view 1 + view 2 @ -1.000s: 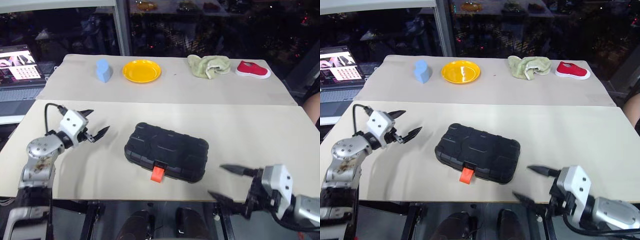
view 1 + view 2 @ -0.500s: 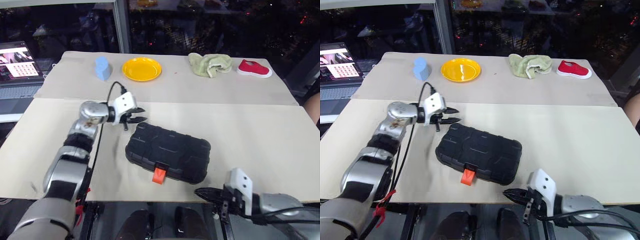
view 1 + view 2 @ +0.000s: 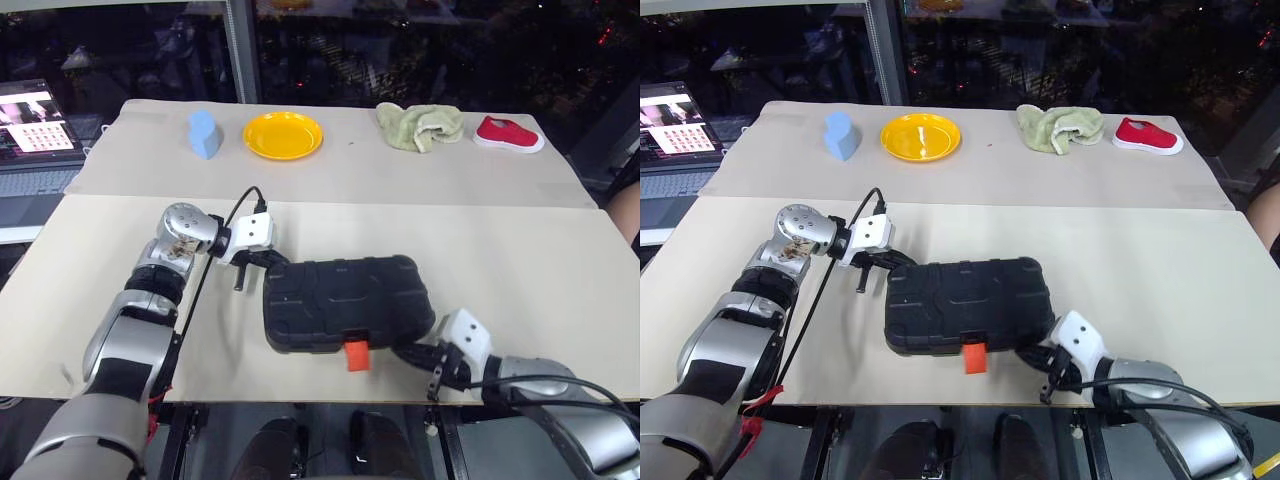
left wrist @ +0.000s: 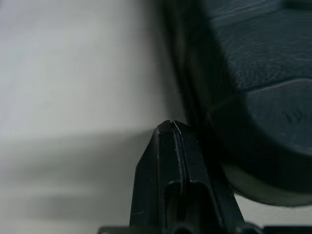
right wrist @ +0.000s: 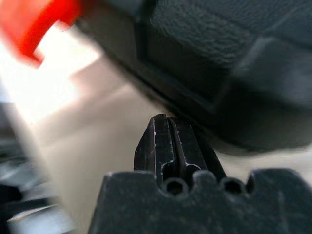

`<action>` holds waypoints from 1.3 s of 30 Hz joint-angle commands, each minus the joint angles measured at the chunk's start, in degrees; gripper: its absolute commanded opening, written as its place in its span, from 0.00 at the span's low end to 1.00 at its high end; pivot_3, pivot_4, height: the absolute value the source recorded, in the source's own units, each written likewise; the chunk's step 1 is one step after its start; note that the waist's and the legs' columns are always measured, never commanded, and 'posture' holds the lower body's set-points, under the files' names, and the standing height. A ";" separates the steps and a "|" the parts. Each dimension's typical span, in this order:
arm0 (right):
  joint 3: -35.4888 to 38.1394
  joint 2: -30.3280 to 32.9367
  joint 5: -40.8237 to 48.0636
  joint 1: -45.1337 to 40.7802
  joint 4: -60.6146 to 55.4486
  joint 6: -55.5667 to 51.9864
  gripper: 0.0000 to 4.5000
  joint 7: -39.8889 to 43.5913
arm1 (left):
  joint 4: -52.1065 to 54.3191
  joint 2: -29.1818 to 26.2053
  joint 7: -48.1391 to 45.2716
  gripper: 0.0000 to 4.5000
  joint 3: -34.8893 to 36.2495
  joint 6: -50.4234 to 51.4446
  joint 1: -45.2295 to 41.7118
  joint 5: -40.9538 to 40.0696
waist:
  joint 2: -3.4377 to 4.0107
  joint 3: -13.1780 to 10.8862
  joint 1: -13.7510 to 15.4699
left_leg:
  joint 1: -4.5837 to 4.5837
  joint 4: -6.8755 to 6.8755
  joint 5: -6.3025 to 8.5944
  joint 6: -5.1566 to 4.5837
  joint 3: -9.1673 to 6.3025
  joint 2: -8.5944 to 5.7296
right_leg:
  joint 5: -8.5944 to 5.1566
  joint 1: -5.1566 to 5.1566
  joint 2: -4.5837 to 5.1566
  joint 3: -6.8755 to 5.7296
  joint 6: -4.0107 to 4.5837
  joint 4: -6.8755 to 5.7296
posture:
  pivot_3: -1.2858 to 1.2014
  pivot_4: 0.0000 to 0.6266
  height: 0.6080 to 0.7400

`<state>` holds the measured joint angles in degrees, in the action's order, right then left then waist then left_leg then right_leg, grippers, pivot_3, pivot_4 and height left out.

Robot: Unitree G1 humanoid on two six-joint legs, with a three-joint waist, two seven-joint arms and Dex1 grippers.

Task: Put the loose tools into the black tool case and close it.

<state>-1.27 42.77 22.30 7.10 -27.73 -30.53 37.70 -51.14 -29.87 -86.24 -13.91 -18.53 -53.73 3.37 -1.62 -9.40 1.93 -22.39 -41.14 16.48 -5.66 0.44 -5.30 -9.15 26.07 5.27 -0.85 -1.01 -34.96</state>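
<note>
The black tool case (image 3: 345, 303) lies closed on the near table, its orange latch (image 3: 355, 355) facing the front edge. My left gripper (image 3: 267, 260) is shut with nothing in it, its tips against the case's far-left corner; in the left wrist view the joined fingertips (image 4: 170, 134) sit beside the case wall (image 4: 253, 97). My right gripper (image 3: 408, 352) is shut and empty at the case's front-right corner, with its fingertips (image 5: 163, 129) just under the case edge (image 5: 219, 58) and the latch (image 5: 34, 24) off to one side. The loose tools are out of view.
On the far table stand a blue object (image 3: 205, 134), a yellow plate (image 3: 284, 135), a green cloth (image 3: 420, 126) and a red shoe (image 3: 508, 135). A laptop (image 3: 30, 125) sits at the far left. The near table's front edge (image 3: 250, 400) runs close to the latch.
Both grippers went from open to shut. The left swung in to the case's far-left corner, the right came up to its front-right corner. The case turned square to the table front.
</note>
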 commanded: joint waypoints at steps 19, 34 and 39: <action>20.71 -0.09 19.98 14.75 -18.47 -8.10 0.00 4.54 | 24.21 3.14 -6.26 0.01 -14.97 30.62 -9.52 -21.27 | 0.13 0.04 0.12 | -0.40 -0.52 0.16 -0.30 -0.19 -0.02 | -0.02 0.09 -0.08 -0.05 -0.18 -0.04 | 0.52 0.24 1.00; 5.76 -1.85 12.54 8.59 -18.51 -10.08 0.00 -5.08 | 16.38 11.41 -5.41 0.01 -19.35 11.02 -4.66 -6.14 | 0.36 0.17 0.18 | 0.38 -0.49 0.38 -0.66 -0.15 0.09 | -0.03 -0.74 -0.08 0.00 -0.17 0.07 | 0.52 0.24 1.00; 1.74 -1.66 8.53 7.21 -14.87 -8.99 0.00 -4.82 | 15.72 12.21 -5.72 0.01 -17.96 11.67 -5.36 -6.20 | 0.36 0.17 0.19 | 0.59 -0.49 0.44 -0.75 -0.17 0.08 | -0.23 -0.87 -0.07 -0.02 -0.48 0.09 | 0.52 0.24 1.00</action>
<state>0.75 41.03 32.24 15.15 -42.90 -40.80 32.79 -33.74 -17.61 -91.82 -30.98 -7.29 -58.92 -5.97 -1.26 -9.24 2.13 -21.79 -41.63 16.92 -6.40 0.27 -5.22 -9.37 25.19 5.21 -0.87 -1.47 -34.86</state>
